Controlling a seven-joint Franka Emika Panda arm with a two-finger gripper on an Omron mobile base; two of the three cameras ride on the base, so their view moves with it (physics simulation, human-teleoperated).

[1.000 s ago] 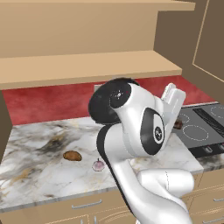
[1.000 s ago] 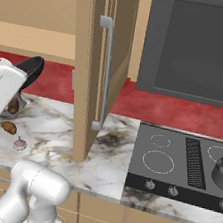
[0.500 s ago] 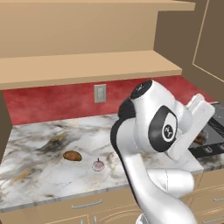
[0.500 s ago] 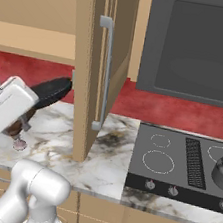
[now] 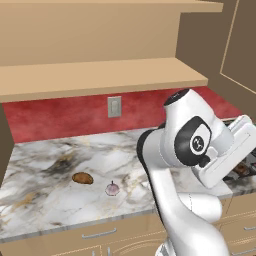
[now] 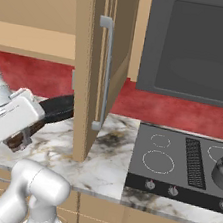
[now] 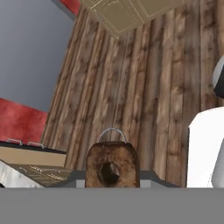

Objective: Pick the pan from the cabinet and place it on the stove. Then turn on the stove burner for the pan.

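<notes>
The two-finger gripper (image 6: 22,138) was closed on the brown handle of the round dark frying pan (image 6: 58,109). The pan hung above the marble counter (image 6: 108,161), beside the open tan cabinet door (image 6: 91,75), left of the dark glass cooktop (image 6: 177,159).

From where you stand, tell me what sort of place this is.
A home kitchen, by the look of it: a glass stove with ring burners and front knobs, a marble counter with a red backsplash, and a tan wooden cabinet overhead.
</notes>
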